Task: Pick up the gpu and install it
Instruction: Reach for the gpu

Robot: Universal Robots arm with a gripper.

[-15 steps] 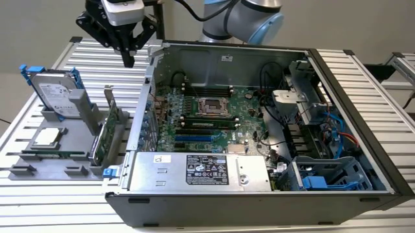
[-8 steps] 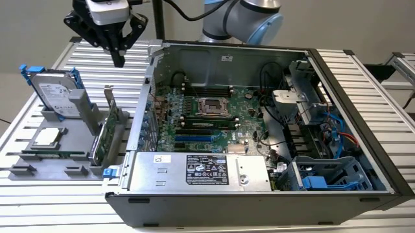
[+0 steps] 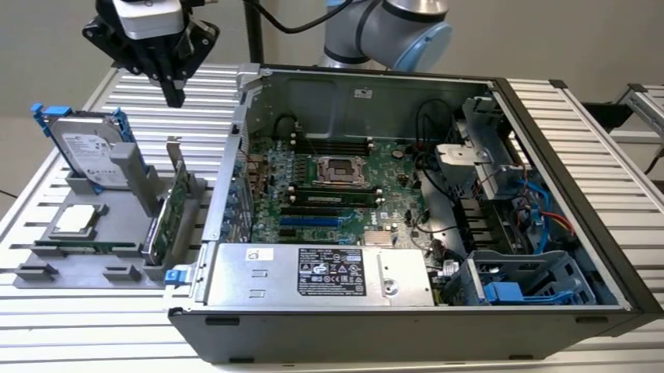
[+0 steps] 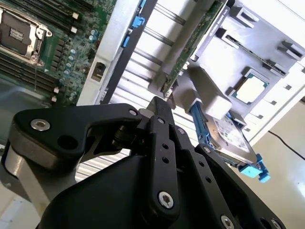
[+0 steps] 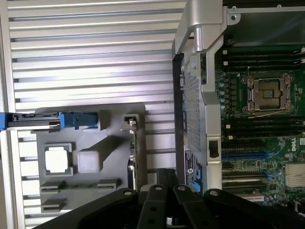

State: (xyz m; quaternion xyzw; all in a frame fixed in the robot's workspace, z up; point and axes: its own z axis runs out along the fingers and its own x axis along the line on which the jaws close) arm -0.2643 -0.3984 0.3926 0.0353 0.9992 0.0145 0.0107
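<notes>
Black gripper [image 3: 174,99], pinched closed and empty, hovers with the green-board, silver-bracketed gpu [image 3: 169,216] at its six o'clock in the exterior view, upright in the grey plastic holder [image 3: 104,233]; pickup and installation both remain.

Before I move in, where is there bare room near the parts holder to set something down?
Bare slatted table lies in front of the gray holder and behind it, below the end effector. Crowded: the narrow gap between the gpu and the computer case wall, and the holder itself.
</notes>
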